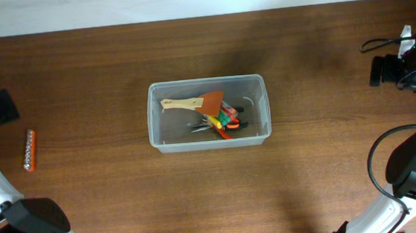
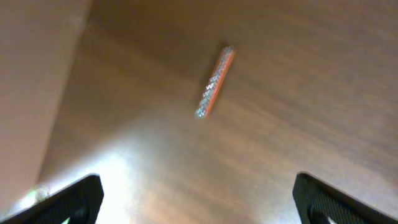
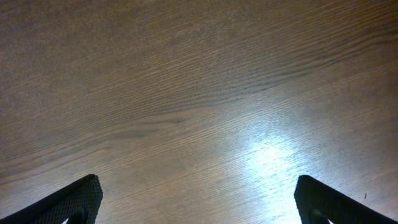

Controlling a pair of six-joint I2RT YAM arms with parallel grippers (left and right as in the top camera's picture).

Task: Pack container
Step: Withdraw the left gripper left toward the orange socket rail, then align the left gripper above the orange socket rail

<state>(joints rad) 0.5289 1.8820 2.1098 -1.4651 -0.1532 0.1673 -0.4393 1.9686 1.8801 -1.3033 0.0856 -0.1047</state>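
container (image 1: 151, 125) mid-table, tools (image 1: 211, 115) inside, table (image 1: 330, 159) wood on all 4 sides | orange strip (image 1: 29, 149) well left, near left edge | left gripper (image 2: 199, 202) wide apart, holding nothing | right gripper (image 3: 198, 202) wide apart over wood, holding nothing

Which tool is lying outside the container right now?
The slim orange-and-silver stick, alone on the table at far left. The wooden-handled spatula and the other tools all lie inside the container.

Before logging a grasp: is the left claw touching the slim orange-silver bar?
Apart: left wrist view shows a gap between left claw and slim orange-silver bar.
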